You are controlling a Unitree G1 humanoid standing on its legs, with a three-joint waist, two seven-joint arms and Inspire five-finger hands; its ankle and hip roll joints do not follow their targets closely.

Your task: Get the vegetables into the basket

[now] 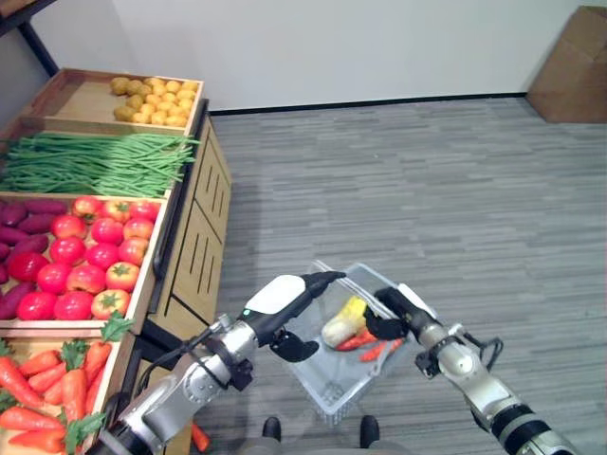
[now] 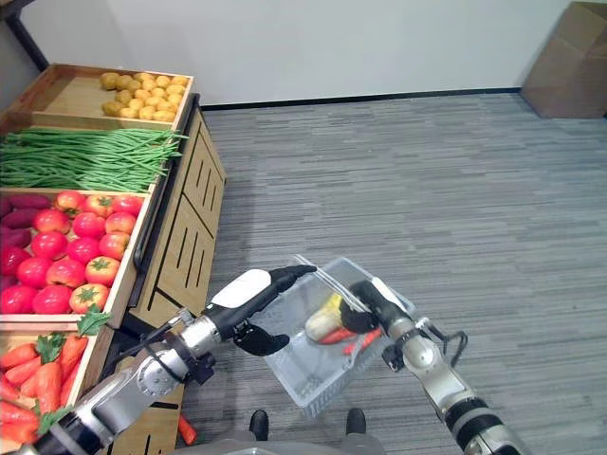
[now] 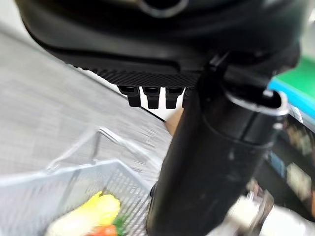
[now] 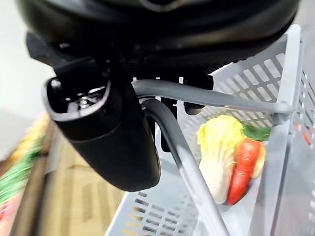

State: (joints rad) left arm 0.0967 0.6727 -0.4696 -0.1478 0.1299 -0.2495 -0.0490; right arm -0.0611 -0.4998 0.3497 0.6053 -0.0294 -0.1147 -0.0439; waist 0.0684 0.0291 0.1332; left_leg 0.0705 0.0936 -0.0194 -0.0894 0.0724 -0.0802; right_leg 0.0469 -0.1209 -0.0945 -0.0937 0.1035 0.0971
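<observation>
A pale mesh basket (image 1: 327,396) hangs in front of me, with my right hand (image 1: 403,308) shut on its wire handle (image 4: 197,93). Inside lie a yellow-white cabbage (image 1: 343,322) and two orange carrots (image 1: 358,341); the right wrist view has the cabbage (image 4: 216,147) and a carrot (image 4: 241,169) side by side against the basket's wall. My left hand (image 1: 285,303) reaches over the basket's left rim with its fingers straight and holds nothing. In the left wrist view the cabbage (image 3: 93,214) lies below in the basket (image 3: 29,196).
A wooden produce stand on my left carries crates of potatoes (image 1: 156,98), green beans (image 1: 95,161), tomatoes (image 1: 90,261), purple sweet potatoes (image 1: 24,223) and carrots (image 1: 47,379). A cardboard box (image 1: 569,71) stands at the far right wall. Grey floor stretches to the right.
</observation>
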